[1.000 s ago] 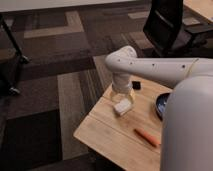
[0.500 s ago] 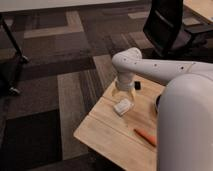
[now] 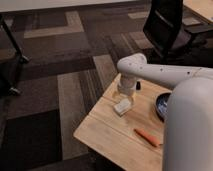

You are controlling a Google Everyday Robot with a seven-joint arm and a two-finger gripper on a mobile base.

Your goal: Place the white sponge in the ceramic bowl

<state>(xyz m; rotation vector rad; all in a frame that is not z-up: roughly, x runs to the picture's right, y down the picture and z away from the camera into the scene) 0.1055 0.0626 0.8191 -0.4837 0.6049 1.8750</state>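
Note:
The white sponge (image 3: 122, 106) lies flat on the wooden table (image 3: 110, 132), near its far left edge. My gripper (image 3: 125, 95) hangs from the white arm right above the sponge, pointing down, well clear of its top. The ceramic bowl (image 3: 161, 106) is dark blue and stands to the right of the sponge. My arm's big white link in the foreground hides most of the bowl, and only its left part shows.
An orange carrot-like thing (image 3: 147, 137) lies on the table in front of the bowl. A black office chair (image 3: 165, 25) stands behind the table at the upper right. A dark chair base (image 3: 12, 50) is on the carpet at the far left.
The gripper has stayed over the sponge with only small shifts. The sponge has not moved. The arm's near link has shifted across the right side of the view.

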